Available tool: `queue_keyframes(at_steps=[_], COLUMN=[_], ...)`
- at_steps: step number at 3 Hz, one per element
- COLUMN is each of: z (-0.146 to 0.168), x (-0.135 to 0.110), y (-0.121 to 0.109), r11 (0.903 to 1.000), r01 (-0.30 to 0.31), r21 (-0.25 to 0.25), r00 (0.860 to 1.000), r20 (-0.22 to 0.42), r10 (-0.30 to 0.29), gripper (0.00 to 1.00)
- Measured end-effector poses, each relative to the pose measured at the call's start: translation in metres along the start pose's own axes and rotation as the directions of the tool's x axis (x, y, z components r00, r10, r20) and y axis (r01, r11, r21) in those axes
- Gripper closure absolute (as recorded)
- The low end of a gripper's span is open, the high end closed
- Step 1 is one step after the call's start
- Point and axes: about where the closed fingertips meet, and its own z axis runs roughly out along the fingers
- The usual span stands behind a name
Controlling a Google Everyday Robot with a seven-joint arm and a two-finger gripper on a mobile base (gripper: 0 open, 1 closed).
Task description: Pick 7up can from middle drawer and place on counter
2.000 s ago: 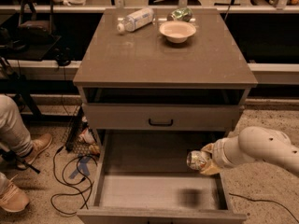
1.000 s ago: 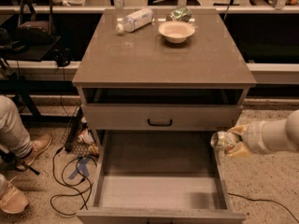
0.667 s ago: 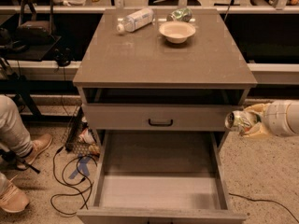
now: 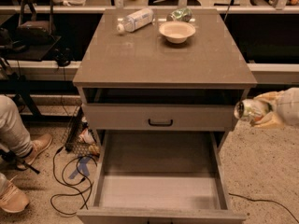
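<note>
My gripper (image 4: 264, 112) is at the right edge of the view, beside the cabinet's right side at the height of the upper drawer front. It is shut on the 7up can (image 4: 248, 110), a pale silvery can held on its side with its silver top pointing left. The middle drawer (image 4: 159, 190) is pulled wide open below, its flat floor bare. The counter (image 4: 159, 55) lies above and to the left of the can.
On the counter's far edge lie a clear plastic bottle (image 4: 135, 19), a white bowl (image 4: 177, 31) and a shiny green can (image 4: 180, 14). A person's leg and shoes (image 4: 18, 146) and loose cables (image 4: 70, 176) are on the floor to the left.
My gripper has lifted the can up out of the drawer and out to the right, from inside the drawer's right side to beside the cabinet near counter height.
</note>
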Motion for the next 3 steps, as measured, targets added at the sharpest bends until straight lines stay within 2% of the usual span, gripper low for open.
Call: queue_keyframes(at_steps=[1, 2, 3], z=[-0.047, -0.065, -0.055], x=[-0.01, -0.051, -0.105], y=[-0.045, -0.081, -0.106], r11=[0.9957, 0.9816, 0.9612], r01=[0.063, 0.155, 0.244], r21=[0.069, 0.112, 0.129], r00=[0.998, 0.987, 0.963], r20=[0.004, 0.037, 0.088], r10=[-0.063, -0.16, -0.256], gripper=[1.0, 1.0, 1.0])
